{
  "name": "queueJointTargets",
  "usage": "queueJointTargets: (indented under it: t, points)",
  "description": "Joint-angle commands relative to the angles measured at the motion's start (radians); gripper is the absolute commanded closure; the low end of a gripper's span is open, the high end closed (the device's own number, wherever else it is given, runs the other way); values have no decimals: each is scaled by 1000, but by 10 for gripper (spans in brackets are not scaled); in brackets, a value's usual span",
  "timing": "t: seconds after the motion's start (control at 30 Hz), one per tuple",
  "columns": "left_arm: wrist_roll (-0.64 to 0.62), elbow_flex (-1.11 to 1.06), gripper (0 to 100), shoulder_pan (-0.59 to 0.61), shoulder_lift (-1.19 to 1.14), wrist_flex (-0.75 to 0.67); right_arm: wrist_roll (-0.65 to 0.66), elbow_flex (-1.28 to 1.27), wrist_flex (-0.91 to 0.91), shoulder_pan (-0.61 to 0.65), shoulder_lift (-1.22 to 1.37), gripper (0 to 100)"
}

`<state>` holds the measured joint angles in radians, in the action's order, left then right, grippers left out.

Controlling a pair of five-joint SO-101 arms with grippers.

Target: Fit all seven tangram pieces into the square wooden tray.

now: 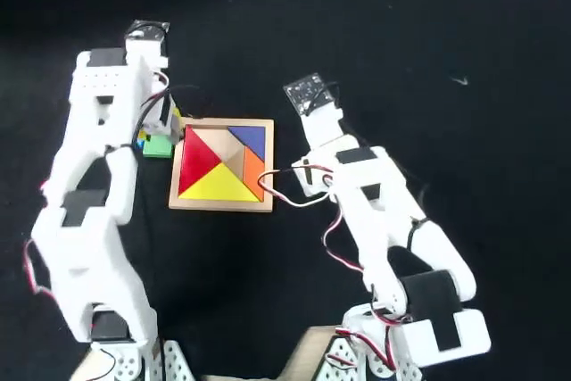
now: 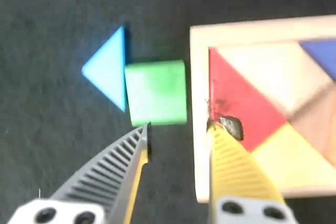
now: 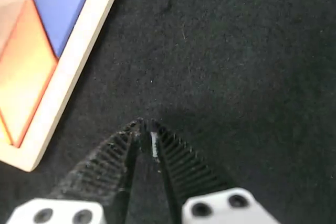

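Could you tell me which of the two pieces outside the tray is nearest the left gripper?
The green square; the blue triangle lies beyond it.

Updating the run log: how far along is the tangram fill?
Done: red triangle, yellow triangle, blue piece and orange piece sit in the tray. In hand: nothing; the left gripper is open by the green square, the right gripper shut over the black table. Left: the green square and light blue triangle lie outside the tray, and bare wood shows at its centre.

Table (image 1: 446, 131), tray (image 1: 221, 205), green square (image 2: 156, 92) seemingly touching triangle (image 2: 109, 69)
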<state>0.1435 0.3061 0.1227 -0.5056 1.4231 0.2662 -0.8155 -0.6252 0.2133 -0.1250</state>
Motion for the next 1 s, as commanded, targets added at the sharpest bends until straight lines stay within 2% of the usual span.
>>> queueJointTargets:
  t: [0.0,0.33,0.5,0.8,0.97]
  points:
    - [14,180,815,28,-114,8,0,21,20,-15,7,987]
    - [14,240,814,61,-201,2,0,21,20,-14,7,987]
    - [14,220,749,67,-215,2,0,19,20,-14,7,987]
    - [14,214,752,59,-253,0,0,18,18,-14,7,987]
    - [14,214,752,101,-285,-25,0,16,18,-14,7,987]
